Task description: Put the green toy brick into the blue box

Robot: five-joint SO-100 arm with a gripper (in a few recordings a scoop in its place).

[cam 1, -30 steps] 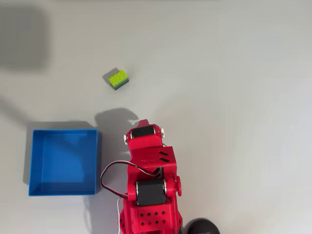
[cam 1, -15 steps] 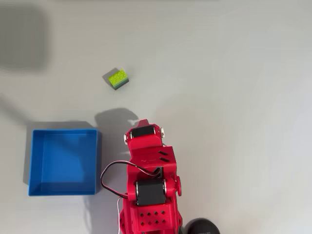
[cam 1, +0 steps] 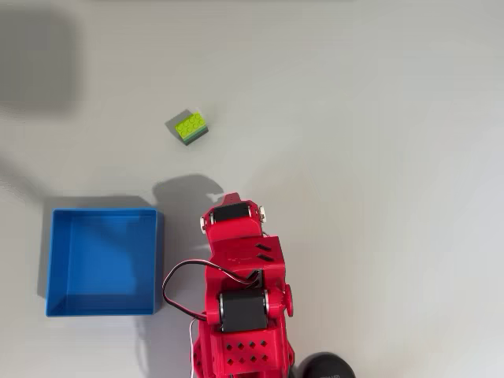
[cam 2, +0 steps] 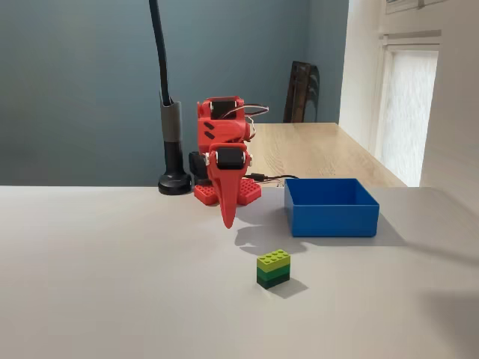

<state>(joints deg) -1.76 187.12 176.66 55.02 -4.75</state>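
Note:
The green toy brick (cam 1: 191, 127) lies alone on the pale table; in the fixed view the brick (cam 2: 273, 268) sits in front of the arm, lime on top with darker sides. The blue box (cam 1: 102, 213) stands empty left of the red arm in the overhead view, and right of it in the fixed view, where the box (cam 2: 329, 218) is behind the brick. My gripper (cam 2: 228, 222) points down at a slant, a little above the table, its fingers shut together on nothing. It hangs well short of the brick. From above, the fingertips show past the wrist motor (cam 1: 232, 213).
A black stand (cam 2: 174, 179) with a tall curved pole rises beside the arm's base; its round foot (cam 1: 324, 367) shows at the overhead view's bottom edge. A wooden table (cam 2: 314, 149) lies behind. Bare table surrounds the brick.

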